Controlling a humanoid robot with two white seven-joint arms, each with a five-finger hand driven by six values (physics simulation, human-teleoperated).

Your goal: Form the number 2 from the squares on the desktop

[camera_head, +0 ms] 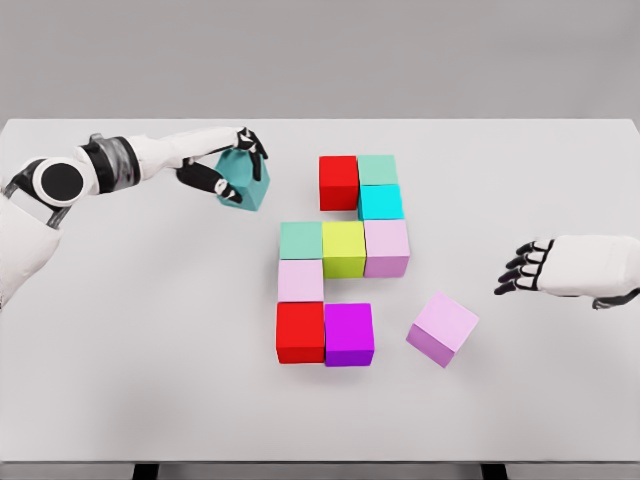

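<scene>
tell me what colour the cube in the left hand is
Teal, seen in the head view: the cube sits gripped in the left hand.

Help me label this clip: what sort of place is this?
Likely a simulated tabletop workspace: a plain white table against a blank grey backdrop, flat-coloured cubes like the yellow-green cube, and the left hand gripping a teal cube.

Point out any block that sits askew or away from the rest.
The light pink cube at lower right lies rotated and apart from the aligned blocks. The teal cube at upper left is tilted in the left robot hand, away from the group.
</scene>
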